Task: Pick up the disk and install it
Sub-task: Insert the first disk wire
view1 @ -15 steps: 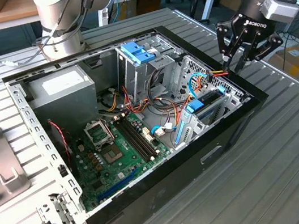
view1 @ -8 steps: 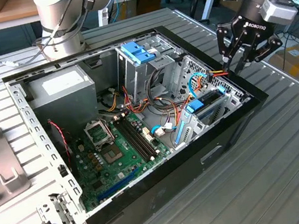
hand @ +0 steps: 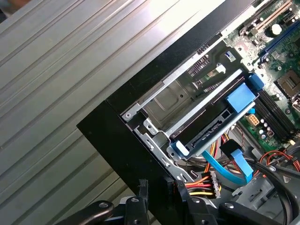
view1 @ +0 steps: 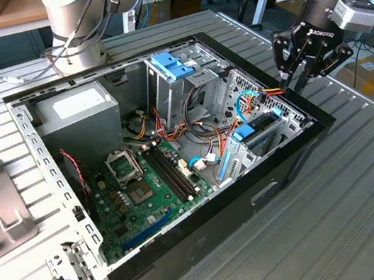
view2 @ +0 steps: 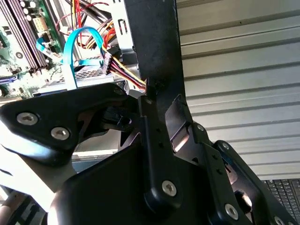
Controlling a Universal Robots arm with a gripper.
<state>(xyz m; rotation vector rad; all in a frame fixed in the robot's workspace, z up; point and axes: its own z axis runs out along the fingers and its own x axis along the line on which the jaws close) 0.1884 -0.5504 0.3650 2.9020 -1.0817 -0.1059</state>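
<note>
gripper point(view2: 154, 93) at the case point(view1: 302, 142) front wall, by the power plug | fingers spread, astride that edge, holding nothing | disk point(hand: 213, 124) sits in its bay just inside the wall, long axis square to it | dark body, blue carrier — tab point(hand: 240, 99) toward the board

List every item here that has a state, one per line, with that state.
Computer case: side panel off, lying flat, inside exposed.
Disk: seated in the drive cage at the case's front, not held.
Gripper: above the case's front corner rim, empty, open.
Flat blue cable: lying loose beside the disk; its ends can't be made out.
</note>
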